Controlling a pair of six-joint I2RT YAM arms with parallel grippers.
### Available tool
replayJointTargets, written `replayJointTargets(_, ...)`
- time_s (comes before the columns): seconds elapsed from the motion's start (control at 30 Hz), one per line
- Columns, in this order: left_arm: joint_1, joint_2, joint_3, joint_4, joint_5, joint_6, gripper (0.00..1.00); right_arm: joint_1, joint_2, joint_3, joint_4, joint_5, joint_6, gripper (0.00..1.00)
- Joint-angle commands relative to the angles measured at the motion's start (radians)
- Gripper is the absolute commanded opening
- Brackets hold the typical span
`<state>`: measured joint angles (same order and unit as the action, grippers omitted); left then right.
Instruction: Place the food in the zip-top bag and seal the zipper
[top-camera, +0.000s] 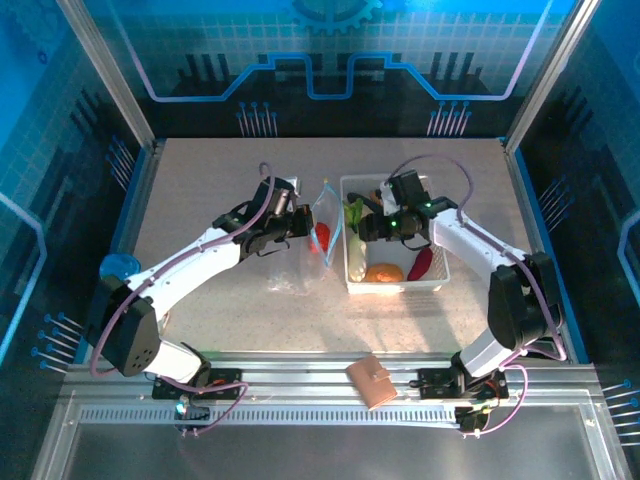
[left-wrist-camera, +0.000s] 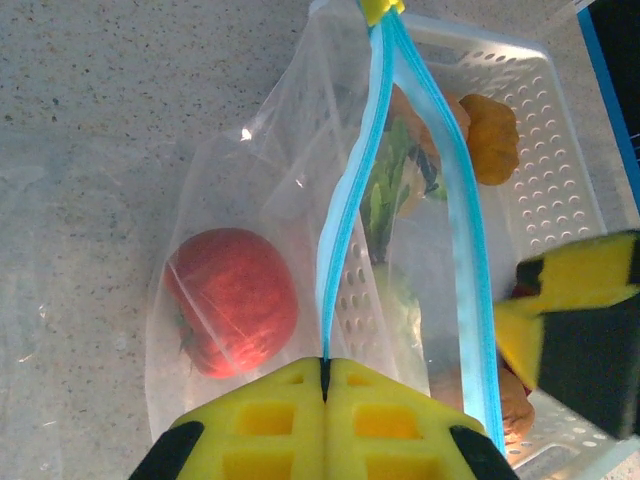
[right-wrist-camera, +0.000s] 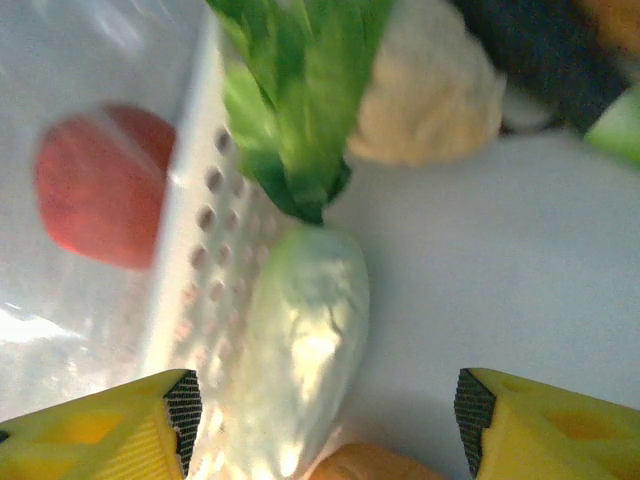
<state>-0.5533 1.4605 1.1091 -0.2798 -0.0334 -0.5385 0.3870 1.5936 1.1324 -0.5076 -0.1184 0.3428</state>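
Left wrist view: my left gripper has its yellow pads pressed together on one lip of the zip-top bag. The light-blue zipper runs straight up out of the seam between them. Its other lip bows away to the right, so the mouth gapes. Inside the bag, low on the left, lies a red tomato. Just beside the bag on the right stands the white perforated basket, with an orange-brown piece in it.

In the right wrist view, my right gripper hangs over the basket floor with its fingers well apart, holding nothing. Just ahead of them a white vegetable lies along the perforated wall, its green leaves pointing away from me. Past the leaves sits a cream, cauliflower-like piece. An orange piece peeps in at the lower edge.

From the top external view, a red pepper lies at the basket's near right. A brown wallet sits at the near edge of the table, well apart.
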Motion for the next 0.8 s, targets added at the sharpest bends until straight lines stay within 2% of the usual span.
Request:
replayJointTargets(0.0, -0.01, 0.015, 0.024, 0.012, -0.005, 0.034, 0.0, 0.037, 0.031, -0.003, 0.027, 0.01, 0.028, 0.7)
replayJointTargets(0.33, -0.012, 0.015, 0.021, 0.005, -0.001, 0.04, 0.0, 0.062, 0.187, 0.05, 0.071, 0.012, 0.05, 0.69)
replayJointTargets(0.6, -0.012, 0.014, 0.023, 0.002, -0.002, 0.044, 0.0, 0.067, 0.255, 0.079, 0.095, -0.016, 0.058, 0.61)
replayJointTargets(0.63, -0.013, 0.013, 0.023, 0.004, -0.001, 0.045, 0.0, 0.066, 0.26, 0.081, 0.095, -0.02, 0.057, 0.59)
replayJointTargets(0.77, -0.012, 0.014, 0.027, -0.001, -0.001, 0.045, 0.0, 0.066, 0.26, 0.08, 0.092, -0.009, 0.056, 0.4)
